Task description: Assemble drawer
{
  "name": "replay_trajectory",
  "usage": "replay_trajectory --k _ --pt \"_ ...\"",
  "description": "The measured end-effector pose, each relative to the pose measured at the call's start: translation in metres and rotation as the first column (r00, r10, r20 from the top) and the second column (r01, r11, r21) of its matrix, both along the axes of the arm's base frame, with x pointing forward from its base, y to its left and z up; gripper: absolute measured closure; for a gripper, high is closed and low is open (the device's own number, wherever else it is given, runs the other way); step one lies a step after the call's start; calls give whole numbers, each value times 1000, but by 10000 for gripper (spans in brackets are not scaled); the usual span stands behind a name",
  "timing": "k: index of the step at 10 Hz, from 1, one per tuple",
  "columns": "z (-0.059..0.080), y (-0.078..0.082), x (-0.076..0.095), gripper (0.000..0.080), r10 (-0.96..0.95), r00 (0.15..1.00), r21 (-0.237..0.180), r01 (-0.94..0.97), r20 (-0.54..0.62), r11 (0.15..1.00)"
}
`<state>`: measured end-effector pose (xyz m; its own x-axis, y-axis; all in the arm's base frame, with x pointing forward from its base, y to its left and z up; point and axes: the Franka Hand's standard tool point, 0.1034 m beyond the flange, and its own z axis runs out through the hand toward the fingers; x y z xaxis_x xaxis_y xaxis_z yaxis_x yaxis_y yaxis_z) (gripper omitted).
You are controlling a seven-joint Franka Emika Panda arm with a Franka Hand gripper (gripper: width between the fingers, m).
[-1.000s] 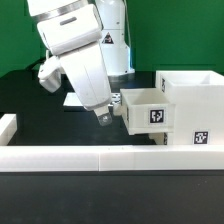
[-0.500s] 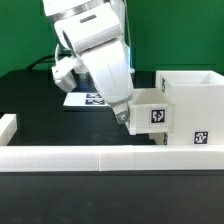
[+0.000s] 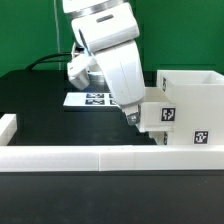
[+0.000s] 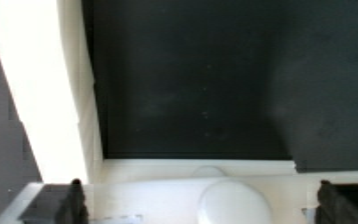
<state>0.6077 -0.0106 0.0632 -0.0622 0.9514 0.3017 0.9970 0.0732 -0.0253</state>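
The white box shell [image 3: 195,100] stands at the exterior view's right, with a tag low on its front. A smaller white tray [image 3: 160,115] with a tag sticks out of its side facing the exterior view's left. My gripper [image 3: 130,114] is at the tray's outer end, tilted down toward it. In the wrist view my gripper [image 4: 204,205] is open, its dark fingers [image 4: 60,202] wide apart. The tray's white face [image 4: 158,185] with a rounded knob [image 4: 238,200] lies between them. I cannot make out a second tray.
A long low white border block [image 3: 100,158] runs along the front and a short one [image 3: 8,127] stands at the exterior view's left. The marker board [image 3: 92,99] lies on the black table [image 3: 40,110] behind the arm. A white wall [image 4: 43,90] edges the wrist view.
My arm has moved toward the exterior view's right. The tray has slid with it, further into the shell.
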Motion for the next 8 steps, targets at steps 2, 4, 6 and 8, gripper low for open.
replay_trajectory --k 2,4,6,8 --pt "-2 -1 -2 150 -1 1000 -11 1 -5 1000" --pt "-4 -5 -4 150 -6 1000 -12 6 -11 1000" --pt "-4 -5 -4 150 -7 1000 -12 7 -11 1000" --pt "-7 1 -4 150 -8 1000 -11 8 10 1000"
